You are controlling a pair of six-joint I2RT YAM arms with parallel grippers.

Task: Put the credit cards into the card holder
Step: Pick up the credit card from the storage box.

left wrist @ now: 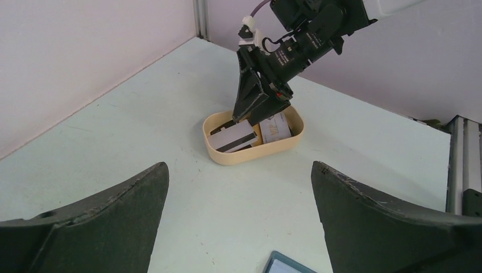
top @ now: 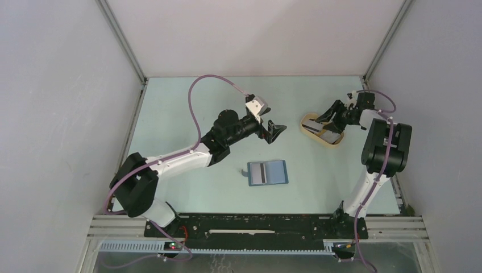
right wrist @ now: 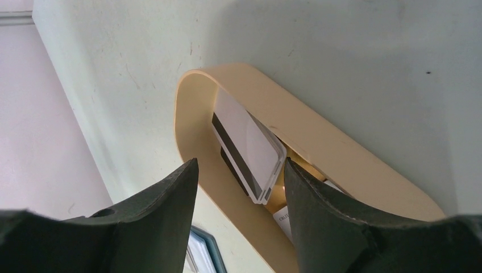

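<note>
The credit cards (right wrist: pixel 247 142) lie stacked in a beige oval tray (right wrist: pixel 310 122); the top one is white with a dark stripe. A second printed white card (left wrist: pixel 277 126) lies beside them. My right gripper (right wrist: pixel 240 165) hangs open low over the tray, and the stack's near corner sits between its fingers without being clamped. From above, the right gripper (top: pixel 329 119) is over the tray (top: pixel 310 118) at the back right. The card holder (top: pixel 267 173), blue, lies open on the table's middle with grey-white slots up. My left gripper (top: pixel 273 129) hovers wide open and empty behind it.
White walls close off the back and both sides. The right arm's body (top: pixel 386 145) stands just right of the tray. A corner of the card holder (left wrist: pixel 284 264) shows at the bottom of the left wrist view, and bare table lies between it and the tray (left wrist: pixel 227 156).
</note>
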